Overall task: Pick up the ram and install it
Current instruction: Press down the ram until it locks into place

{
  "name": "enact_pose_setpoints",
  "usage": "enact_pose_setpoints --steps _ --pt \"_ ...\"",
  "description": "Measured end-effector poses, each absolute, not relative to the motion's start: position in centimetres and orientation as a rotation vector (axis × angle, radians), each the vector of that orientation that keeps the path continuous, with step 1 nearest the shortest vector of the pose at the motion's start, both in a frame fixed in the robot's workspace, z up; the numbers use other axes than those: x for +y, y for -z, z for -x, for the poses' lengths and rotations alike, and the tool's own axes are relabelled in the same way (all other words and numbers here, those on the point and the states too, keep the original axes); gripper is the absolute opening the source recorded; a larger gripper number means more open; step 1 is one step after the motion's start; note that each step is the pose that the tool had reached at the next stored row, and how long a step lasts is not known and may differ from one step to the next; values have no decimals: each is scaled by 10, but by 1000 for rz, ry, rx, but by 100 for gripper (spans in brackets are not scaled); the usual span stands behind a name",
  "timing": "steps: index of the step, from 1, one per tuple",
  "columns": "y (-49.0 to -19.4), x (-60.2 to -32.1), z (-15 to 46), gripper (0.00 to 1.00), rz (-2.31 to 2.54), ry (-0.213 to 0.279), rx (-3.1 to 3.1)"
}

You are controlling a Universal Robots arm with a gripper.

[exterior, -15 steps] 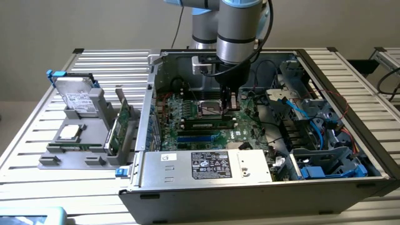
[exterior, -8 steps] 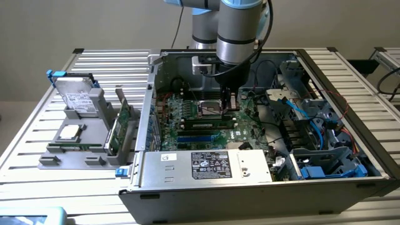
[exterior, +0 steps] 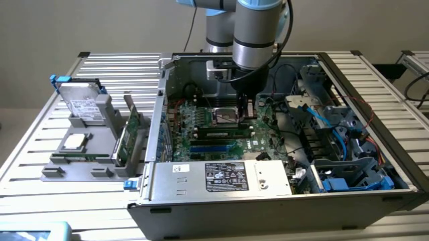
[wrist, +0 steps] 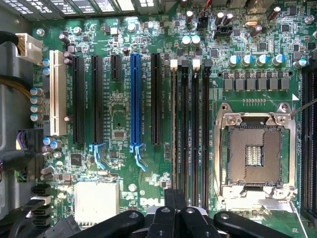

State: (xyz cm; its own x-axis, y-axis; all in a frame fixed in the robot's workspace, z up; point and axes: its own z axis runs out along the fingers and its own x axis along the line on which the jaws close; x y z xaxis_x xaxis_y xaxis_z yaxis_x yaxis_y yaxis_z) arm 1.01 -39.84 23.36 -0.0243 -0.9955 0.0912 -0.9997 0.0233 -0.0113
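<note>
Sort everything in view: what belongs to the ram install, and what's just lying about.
Job:
ram, lying along the black slots
motherboard
claw, shut, above it

Lying about:
hard drive, upright green card and silver chip, all in the grey holder
power supply

The ram [exterior: 224,134] is a thin, narrow green stick with black chips and a small white label. It stands on its long edge in one of the long black slots on the green board inside the open computer case. It looks level and runs the full length of the slot. Nothing is touching it.
</note>
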Motion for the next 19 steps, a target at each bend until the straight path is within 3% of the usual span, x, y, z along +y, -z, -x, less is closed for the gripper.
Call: enact_pose_setpoints --steps 19 --pt "-227 -398 -10 11 -2148 -108 -2214"
